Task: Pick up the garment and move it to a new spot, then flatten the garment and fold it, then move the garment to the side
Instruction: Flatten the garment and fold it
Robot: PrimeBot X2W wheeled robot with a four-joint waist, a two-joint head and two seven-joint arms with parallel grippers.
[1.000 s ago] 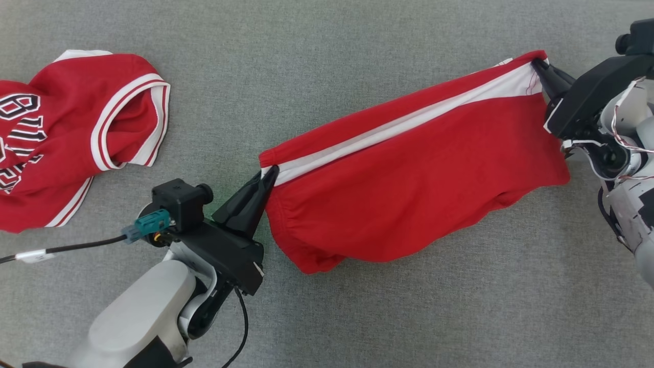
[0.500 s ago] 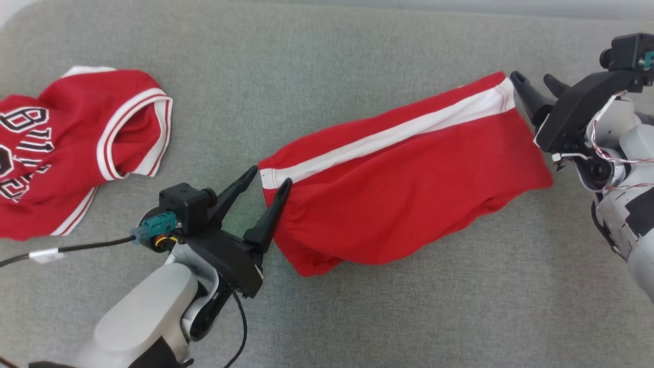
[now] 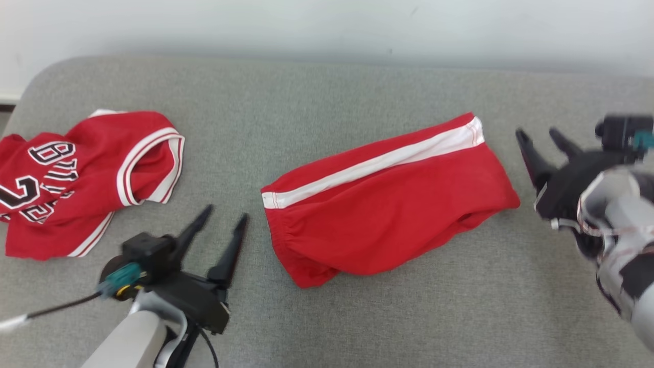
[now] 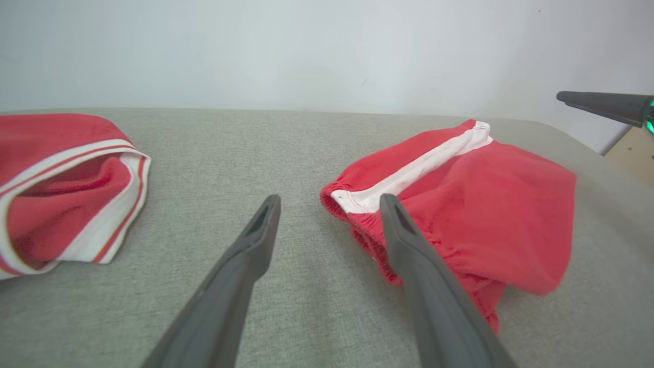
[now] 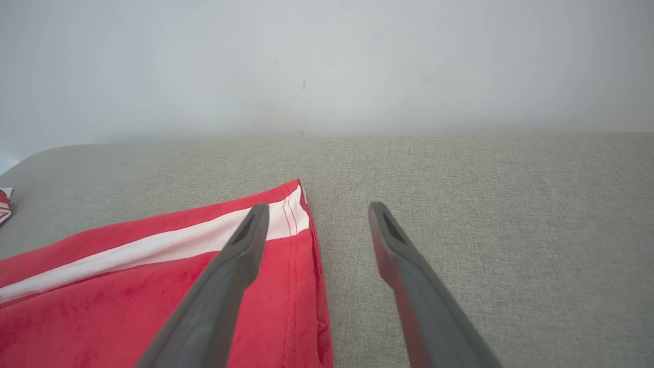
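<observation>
Garment (image 3: 388,204) (red shorts with a white side stripe) lies free in the middle of the grey cushion (image 3: 357,82), stretched slantwise between the left gripper (image 3: 227,212) and right gripper (image 3: 536,133), both spread wide, empty and just clear of its ends. Placing looks done and flattening partly so, since the lower edge bulges; folding and moving it aside appear left to do.

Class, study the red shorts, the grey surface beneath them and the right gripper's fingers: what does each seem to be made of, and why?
Red shorts: soft knit fabric, probably cotton jersey, matte; it gathers at the waistband and sags in folds.
Grey surface: woven upholstery cloth, with a fine visible weave.
Right gripper's fingers: likely dark rigid plastic, smooth and dull.
</observation>
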